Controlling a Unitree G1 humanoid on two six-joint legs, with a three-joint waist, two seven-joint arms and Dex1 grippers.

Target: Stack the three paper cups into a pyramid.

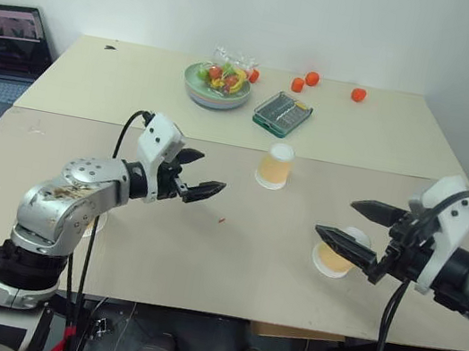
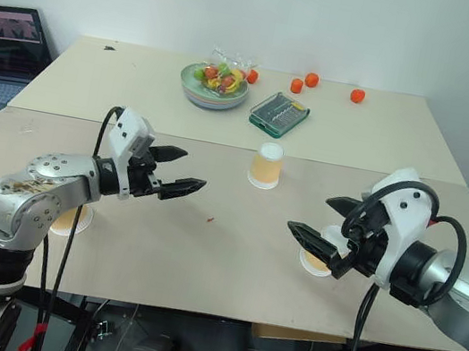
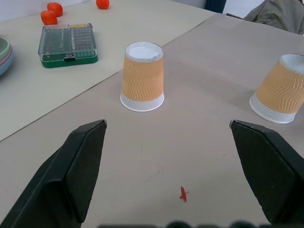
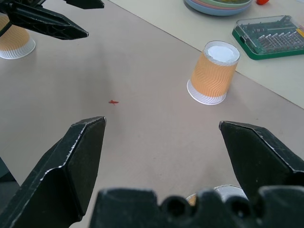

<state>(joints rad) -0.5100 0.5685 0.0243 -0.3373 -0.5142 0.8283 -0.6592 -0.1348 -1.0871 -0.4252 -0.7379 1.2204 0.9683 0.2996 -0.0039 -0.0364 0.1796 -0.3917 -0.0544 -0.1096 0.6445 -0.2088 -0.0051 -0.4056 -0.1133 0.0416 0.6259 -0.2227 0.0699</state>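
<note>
Both the left pincer [image 1: 201,176] and right pincer [image 1: 351,223] stand wide and empty, the right one by the right cup and the left one over bare tabletop [image 1: 229,256] near the middle cup [image 1: 275,165], whose upturned white base is plain from the left wrist.

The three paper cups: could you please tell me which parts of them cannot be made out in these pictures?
- Left cup: left eye view, mostly behind the left arm.
- Right cup: left eye view, partly behind the right gripper.
- Middle cup: inside hidden, upside down.
- Left gripper: open, covers part of the left cup in the right wrist view.
</note>
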